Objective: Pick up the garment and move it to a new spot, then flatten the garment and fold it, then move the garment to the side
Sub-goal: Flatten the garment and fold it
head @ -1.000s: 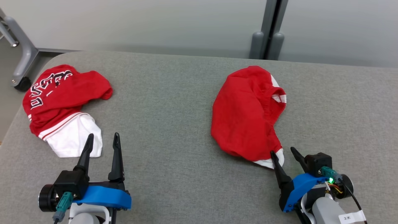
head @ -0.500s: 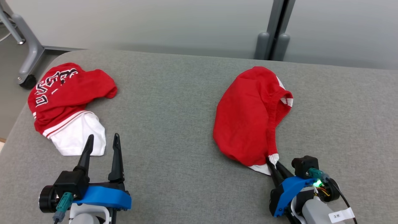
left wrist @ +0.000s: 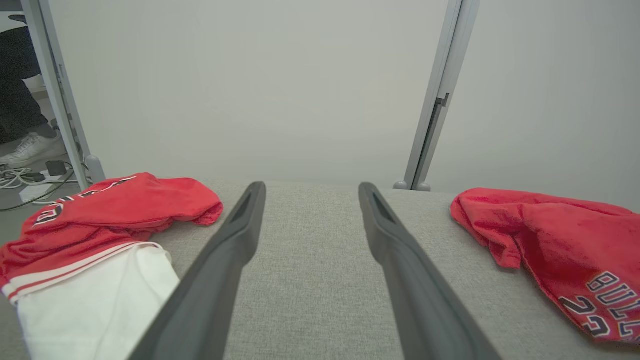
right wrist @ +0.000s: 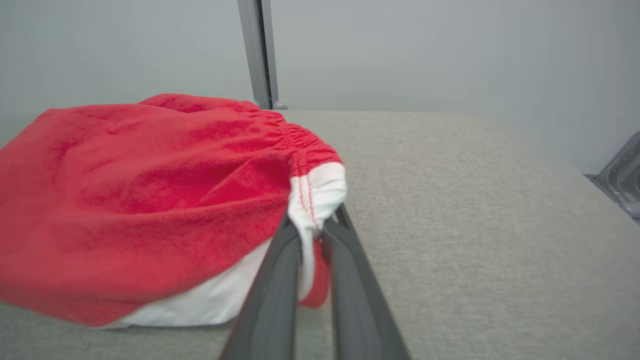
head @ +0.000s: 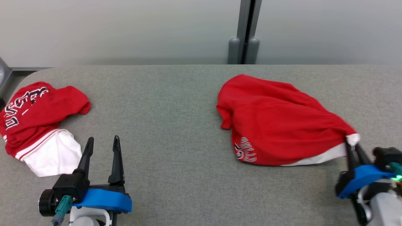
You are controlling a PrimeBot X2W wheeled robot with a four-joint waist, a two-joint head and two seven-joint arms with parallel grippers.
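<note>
The garment (head: pixel 276 125) is a crumpled red piece with white trim and printed letters, lying right of centre on the grey table (head: pixel 169 125). My right gripper (head: pixel 354 145) is shut on its white-edged corner at the lower right, and the cloth stretches toward it. In the right wrist view the garment (right wrist: pixel 150 200) bunches to the left, with its white hem pinched between the fingers of the right gripper (right wrist: pixel 312 225). My left gripper (head: pixel 102 142) rests open at the lower left, holding nothing. The left wrist view shows the same garment (left wrist: pixel 550 240) at the right, with the left gripper (left wrist: pixel 310 192) open over bare table.
A second red and white garment (head: pixel 34 119) with lettering lies at the table's left edge, just beyond my left gripper, and appears as the second garment (left wrist: pixel 95 225) in the left wrist view. A grey post (head: pixel 245 31) stands behind the table. A person's shoe (left wrist: pixel 30 147) and cables are on the floor at left.
My right gripper has shut on the garment's white corner and pulled it to the right, stretching and turning the cloth so its lettering shows. The head camera has shifted. The left gripper stayed put.
</note>
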